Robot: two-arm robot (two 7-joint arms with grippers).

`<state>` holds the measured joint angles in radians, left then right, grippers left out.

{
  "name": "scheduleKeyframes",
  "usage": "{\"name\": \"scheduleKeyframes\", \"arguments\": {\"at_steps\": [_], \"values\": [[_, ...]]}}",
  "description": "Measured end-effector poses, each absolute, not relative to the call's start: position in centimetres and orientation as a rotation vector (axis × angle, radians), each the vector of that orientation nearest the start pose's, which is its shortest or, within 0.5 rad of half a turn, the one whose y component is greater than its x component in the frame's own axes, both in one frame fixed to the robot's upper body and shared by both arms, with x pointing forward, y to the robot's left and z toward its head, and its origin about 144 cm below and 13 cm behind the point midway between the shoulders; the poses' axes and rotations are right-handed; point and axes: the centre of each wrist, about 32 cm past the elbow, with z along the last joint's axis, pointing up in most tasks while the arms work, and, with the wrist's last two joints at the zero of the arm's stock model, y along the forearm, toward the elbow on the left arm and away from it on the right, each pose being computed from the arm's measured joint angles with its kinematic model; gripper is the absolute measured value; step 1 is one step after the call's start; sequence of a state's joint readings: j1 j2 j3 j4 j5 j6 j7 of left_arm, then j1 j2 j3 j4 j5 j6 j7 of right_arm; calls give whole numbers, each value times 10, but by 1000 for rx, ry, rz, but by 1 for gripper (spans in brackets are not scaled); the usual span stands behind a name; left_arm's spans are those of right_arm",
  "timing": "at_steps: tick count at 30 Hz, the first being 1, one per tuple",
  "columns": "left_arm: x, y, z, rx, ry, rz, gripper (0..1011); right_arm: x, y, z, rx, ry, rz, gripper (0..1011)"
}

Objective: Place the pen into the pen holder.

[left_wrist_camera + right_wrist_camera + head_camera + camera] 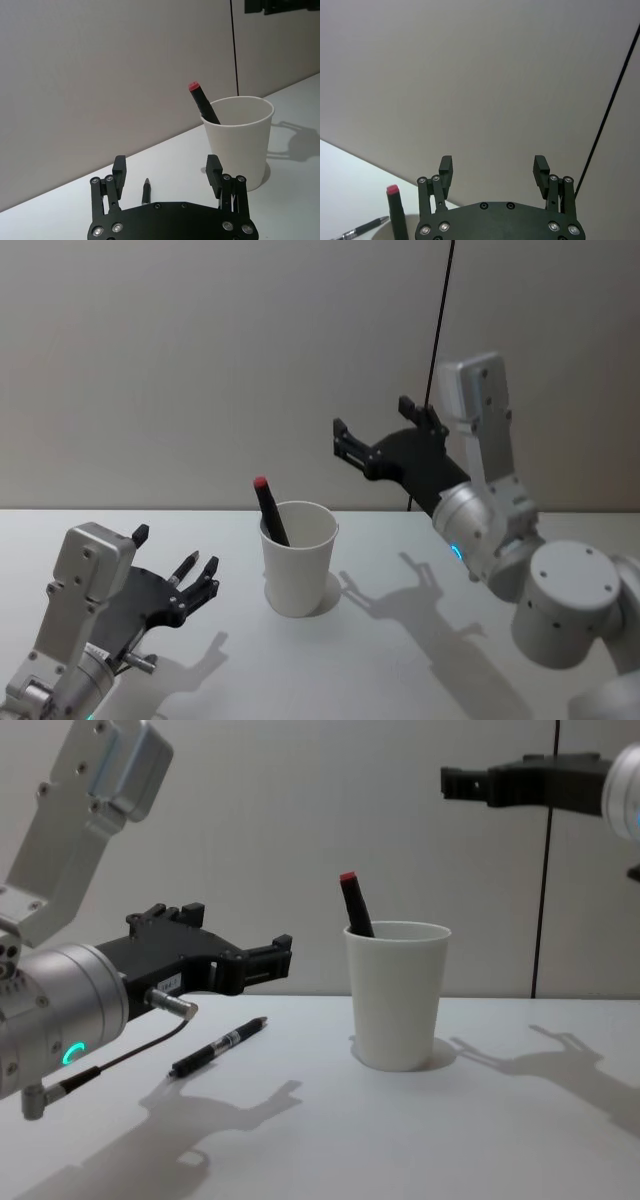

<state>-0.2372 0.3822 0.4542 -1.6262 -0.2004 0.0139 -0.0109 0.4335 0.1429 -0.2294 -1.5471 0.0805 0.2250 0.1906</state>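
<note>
Left gripper (166,163) is hovering wide open, empty, over pen (218,1047) lying toward table's (500,1140) left edge; right gripper (493,164) is hanging high, open, empty; pen risks rolling from closing fingers; light pen holder (397,995) toward far edge, marker (356,905) leaning inside, risks tipping if bumped.

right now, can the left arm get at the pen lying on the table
Probably yes. The left gripper hangs open right over the loose pen, which shows between its fingers in the left wrist view, with nothing between them. The pen holder stands apart to the side, out of the way.
</note>
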Motion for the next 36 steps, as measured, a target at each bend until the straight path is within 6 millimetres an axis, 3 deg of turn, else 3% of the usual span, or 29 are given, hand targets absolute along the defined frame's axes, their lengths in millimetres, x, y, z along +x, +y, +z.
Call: {"name": "scheduleKeyframes", "arguments": {"at_steps": [26,36], "values": [[492,199,1205,60,-266,1121,1003,493,-223,1224,16,-142,-1214,1001],[502,205,1211,60,-234,1103,1003,470,-230,1206,20,-111,-1222,1001]]}}
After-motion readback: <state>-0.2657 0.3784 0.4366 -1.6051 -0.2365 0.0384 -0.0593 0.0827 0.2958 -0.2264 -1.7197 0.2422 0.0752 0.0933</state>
